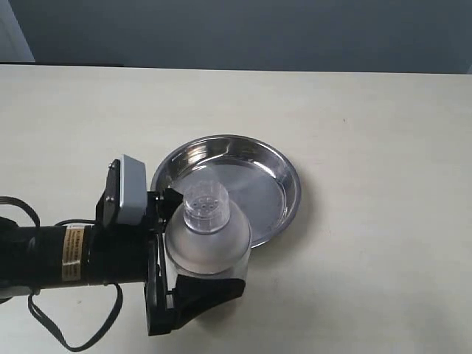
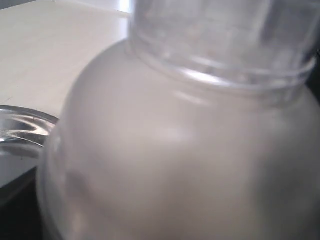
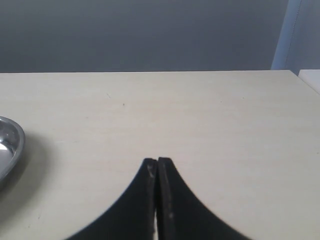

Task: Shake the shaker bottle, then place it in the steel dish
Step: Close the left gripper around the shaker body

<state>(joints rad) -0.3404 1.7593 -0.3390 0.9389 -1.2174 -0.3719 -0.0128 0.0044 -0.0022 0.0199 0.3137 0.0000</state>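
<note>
My left gripper [image 1: 198,249] is closing around the shaker bottle [image 1: 208,240], with black fingers [image 1: 210,293] on either side of its body. The bottle stands upright, frosted shoulder and small clear cap toward the exterior camera. It overlaps the near left rim of the steel dish [image 1: 265,166], which lies on the table. In the left wrist view the bottle [image 2: 190,140] fills the frame, with the dish's rim [image 2: 25,125] beside it. No grains show. My right gripper [image 3: 158,162] is shut on nothing, well above bare table, with the dish's edge [image 3: 10,145] off to one side.
The pale table top [image 1: 383,133] stretches to the right of and behind the dish. The left arm and its cable [image 1: 44,258] lie along the near left edge. A dark wall stands behind the table.
</note>
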